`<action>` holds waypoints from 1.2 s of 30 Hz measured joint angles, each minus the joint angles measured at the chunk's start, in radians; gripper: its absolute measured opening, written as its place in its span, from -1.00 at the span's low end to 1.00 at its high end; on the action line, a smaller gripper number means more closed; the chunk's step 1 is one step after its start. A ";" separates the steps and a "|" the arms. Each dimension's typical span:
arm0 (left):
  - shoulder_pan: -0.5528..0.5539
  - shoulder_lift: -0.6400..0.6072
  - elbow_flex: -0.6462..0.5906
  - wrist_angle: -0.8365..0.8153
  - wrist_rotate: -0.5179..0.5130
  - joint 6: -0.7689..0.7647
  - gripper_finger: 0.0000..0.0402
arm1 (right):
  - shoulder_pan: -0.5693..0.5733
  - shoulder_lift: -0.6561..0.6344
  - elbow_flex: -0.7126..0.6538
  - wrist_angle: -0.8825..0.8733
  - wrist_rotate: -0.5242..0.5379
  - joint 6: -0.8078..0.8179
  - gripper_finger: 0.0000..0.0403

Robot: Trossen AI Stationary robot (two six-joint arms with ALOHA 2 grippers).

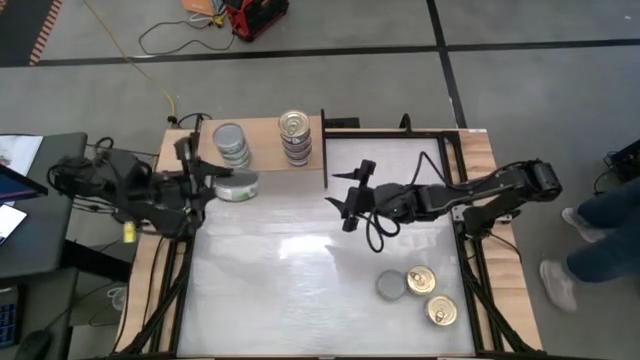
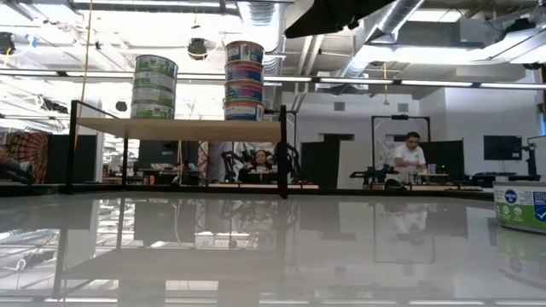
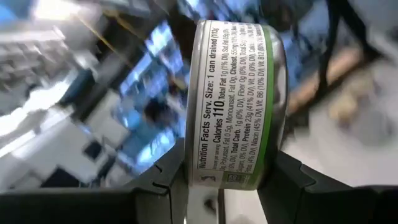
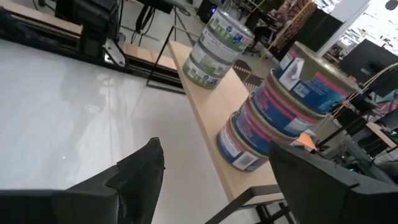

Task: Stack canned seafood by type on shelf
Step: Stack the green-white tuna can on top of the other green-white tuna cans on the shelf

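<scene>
The shelf (image 1: pixel 262 150) is a light wood board at the table's far side with a dark upright panel (image 1: pixel 324 150) at its right end. On it stand a stack of green-labelled tins (image 1: pixel 232 145) and a stack of pink-and-blue tins (image 1: pixel 295 135) with a gold lid on top. My left gripper (image 1: pixel 225 183) is shut on another green-labelled tin (image 1: pixel 238 186), just off the shelf's near edge in front of the green stack. My right gripper (image 1: pixel 350 200) stands open right of the panel, holding nothing. Three loose tins (image 1: pixel 420 280) lie at the near right. My left gripper pinches the green-labelled tin between its two fingers, one on each flat end (image 3: pixel 191 168). The fingers come level from the table's left side. The tin is lifted clear of table and shelf, its labelled side wall (image 3: pixel 230 99) facing the wrist camera.
The loose tins are a silver-grey one (image 1: pixel 391 286) and two gold-lidded ones (image 1: pixel 441 311). One labelled tin (image 2: pixel 520 205) shows at the right of the low view. Black frame rails (image 1: pixel 465 240) run along the table's sides. A person's legs (image 1: pixel 600 240) stand beyond the right edge.
</scene>
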 joint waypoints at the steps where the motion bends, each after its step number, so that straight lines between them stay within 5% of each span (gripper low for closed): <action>1: -0.005 0.000 0.000 -0.050 -0.034 -0.006 -0.30 | 0.001 -0.001 0.000 0.002 0.000 0.000 0.59; 8: -0.069 0.005 0.000 -0.302 -0.302 -0.089 -0.30 | -0.001 -0.001 0.000 -0.036 0.000 -0.003 0.59; 13: -0.096 -0.002 -0.001 -0.372 -0.624 -0.055 -0.30 | -0.014 -0.001 0.000 -0.036 0.001 -0.012 0.59; 19: -0.051 -0.001 -0.037 -0.508 -0.775 -0.071 -0.30 | -0.036 0.000 0.000 -0.019 0.000 -0.021 0.59; 28: 0.177 -0.009 -0.071 -0.517 -0.785 -0.076 -0.30 | -0.060 0.000 0.000 0.054 -0.063 -0.021 0.59; 36: 0.383 0.030 -0.072 -0.449 -0.523 0.040 -0.30 | -0.059 0.007 0.000 0.058 -0.080 -0.009 0.59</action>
